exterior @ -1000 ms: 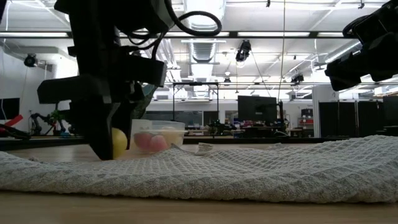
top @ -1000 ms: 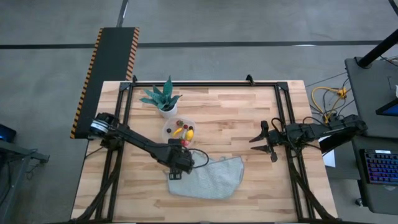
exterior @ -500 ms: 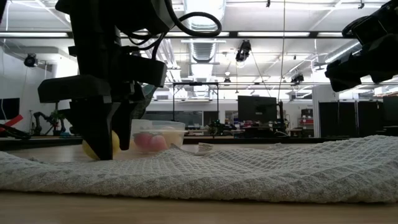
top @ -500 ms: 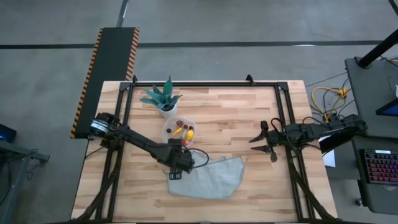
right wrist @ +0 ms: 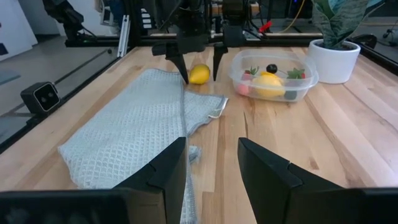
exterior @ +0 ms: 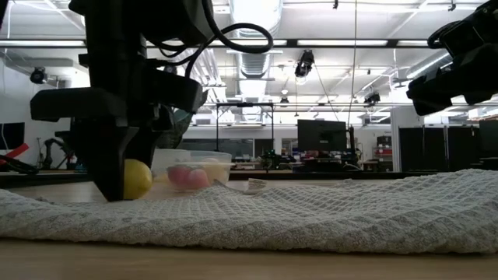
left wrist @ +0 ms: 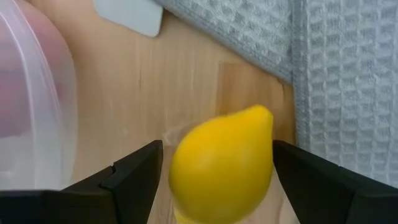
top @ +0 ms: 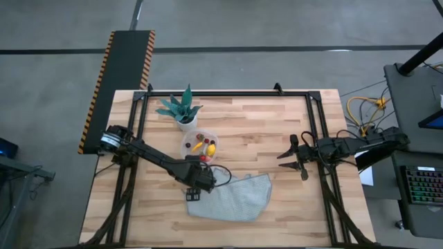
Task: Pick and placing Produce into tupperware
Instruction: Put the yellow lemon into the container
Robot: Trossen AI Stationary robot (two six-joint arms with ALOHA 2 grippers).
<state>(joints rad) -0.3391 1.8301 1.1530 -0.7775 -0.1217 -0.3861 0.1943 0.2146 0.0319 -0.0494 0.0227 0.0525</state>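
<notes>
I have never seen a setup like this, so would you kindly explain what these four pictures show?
Two dark robot arms work at a wooden table, filmed from overhead, from table height, and from each wrist. On it lie a grey woven cloth, a green spiky potted plant and a round clear plastic container already holding toy fruit. The left gripper stands open around a yellow toy lemon on the wood beside the cloth, not gripping it. The right gripper waits open near the table's right edge, holding nothing.
</notes>
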